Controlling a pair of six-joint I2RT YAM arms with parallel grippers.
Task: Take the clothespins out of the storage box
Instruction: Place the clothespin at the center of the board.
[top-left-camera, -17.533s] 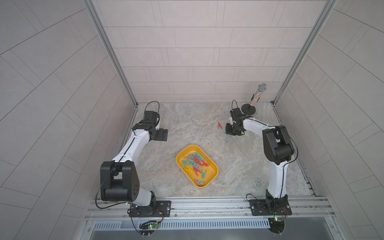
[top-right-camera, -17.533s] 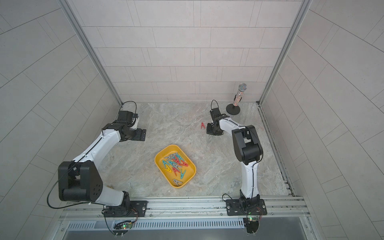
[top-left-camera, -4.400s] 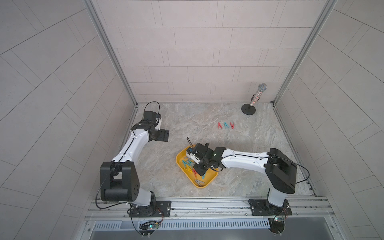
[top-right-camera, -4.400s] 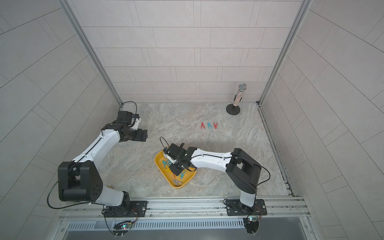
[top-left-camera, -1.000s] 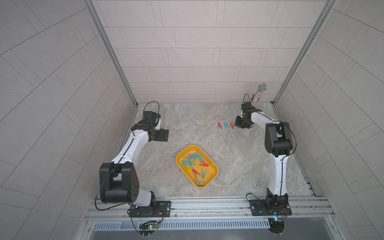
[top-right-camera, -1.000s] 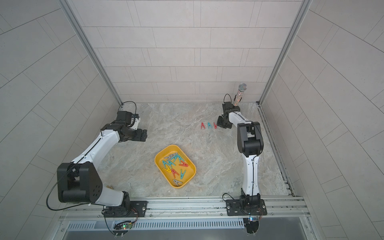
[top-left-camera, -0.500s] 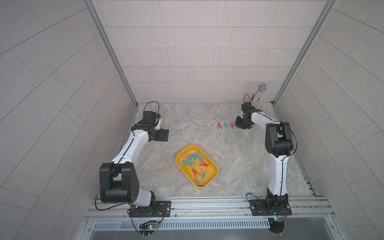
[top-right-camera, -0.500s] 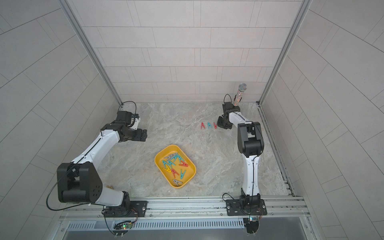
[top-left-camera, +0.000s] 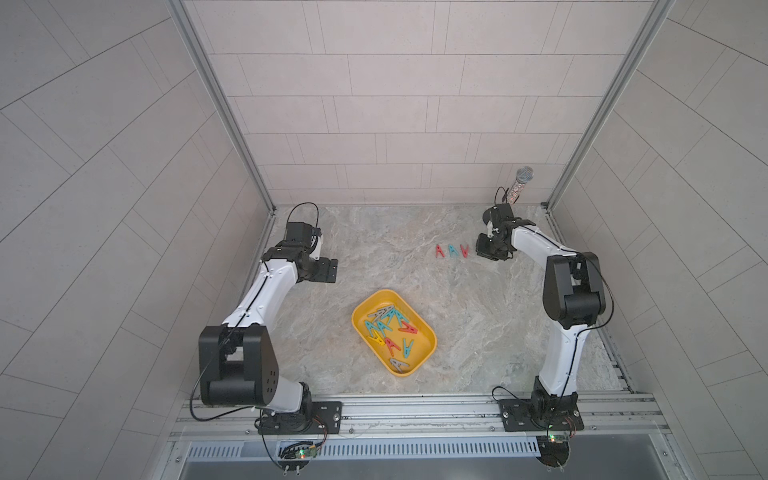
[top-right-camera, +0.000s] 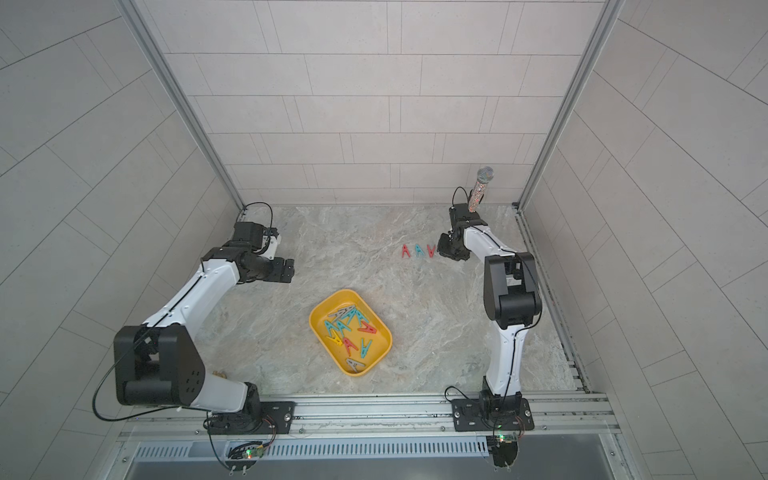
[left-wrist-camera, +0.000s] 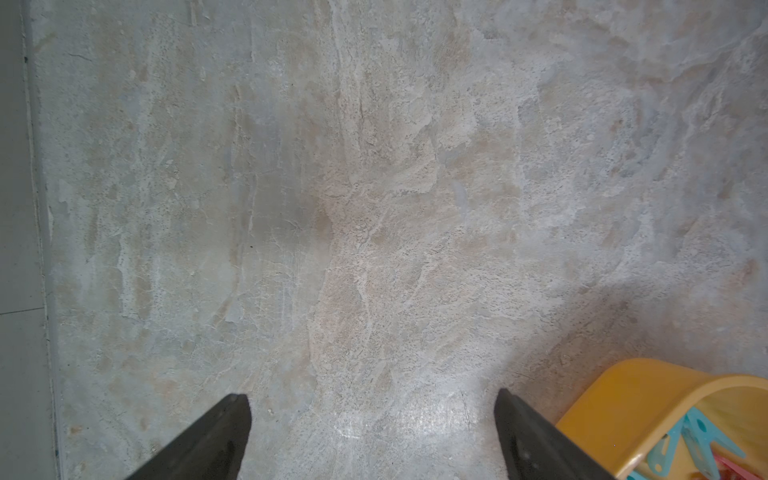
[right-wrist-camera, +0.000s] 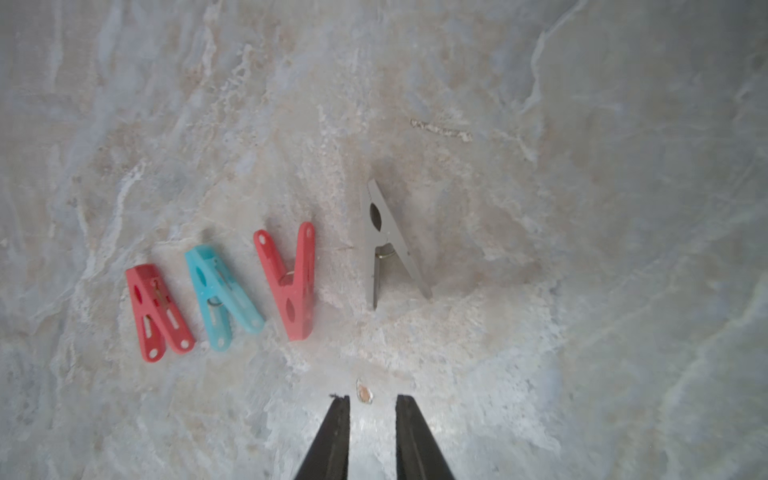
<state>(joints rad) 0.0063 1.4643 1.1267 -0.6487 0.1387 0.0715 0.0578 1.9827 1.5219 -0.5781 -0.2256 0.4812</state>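
Grey clothespin (right-wrist-camera: 384, 241), legs toward right hand (right-wrist-camera: 371, 401)

The desk (top-left-camera: 478, 332) lies bare and wide between the storage box (top-left-camera: 388, 296) at centre and the clothespins (top-left-camera: 451, 251) rowed far right — easy passage. Round the right end effector (right-wrist-camera: 372, 398) it is tighter: a grey clothespin (right-wrist-camera: 384, 239) lies just ahead, and the microphone (top-left-camera: 519, 189) stands in the far-right corner. Under the left end effector (left-wrist-camera: 370, 395) — bare desk.
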